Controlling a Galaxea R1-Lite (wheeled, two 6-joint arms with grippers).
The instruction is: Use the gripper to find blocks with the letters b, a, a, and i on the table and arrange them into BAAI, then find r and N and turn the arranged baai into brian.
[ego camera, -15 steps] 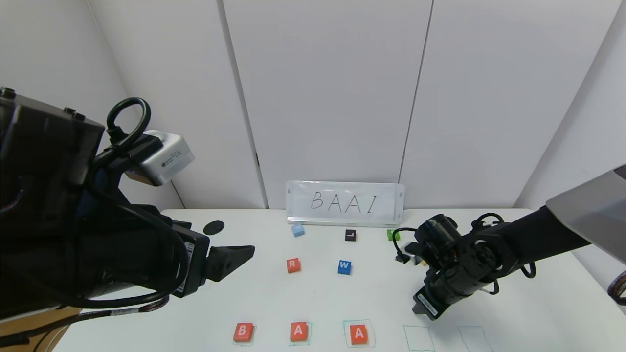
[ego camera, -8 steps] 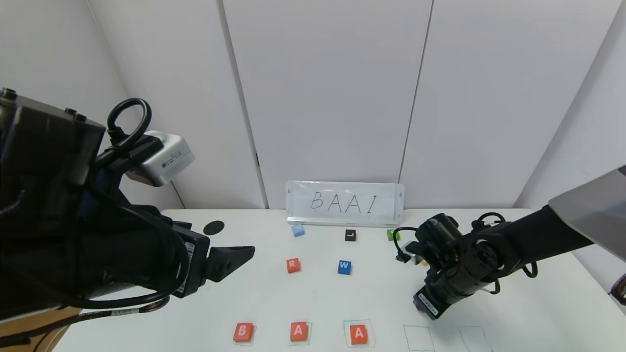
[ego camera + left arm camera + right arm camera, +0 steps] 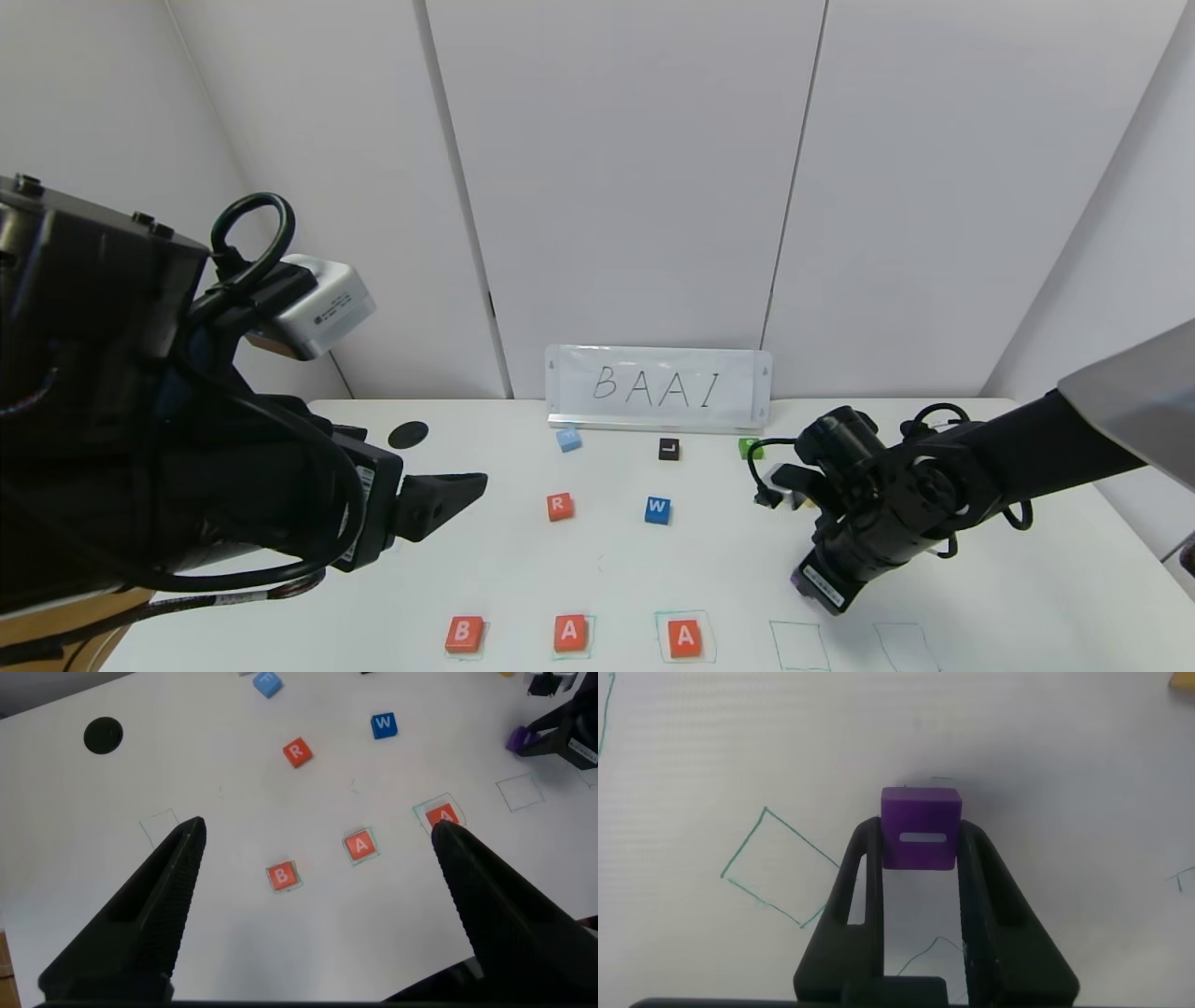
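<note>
The small purple square block with a white I [image 3: 920,840] sits pinched between the right pincer [image 3: 920,863] tips, its letter stroke lying crosswise to the fingers, above the white counter [image 3: 709,569]. The left pincer [image 3: 313,849] hangs spread wide over the orange-red B and A blocks [image 3: 360,845].

Head camera high, facing forward and down over table [image 3: 579,569]. Left wrist camera raised, looking down on B, A, A blocks [image 3: 361,846], shared with head view. Right wrist camera close above tabletop.

A lab: bare white panel walls [image 3: 616,187], marked white table [image 3: 1027,597].
</note>
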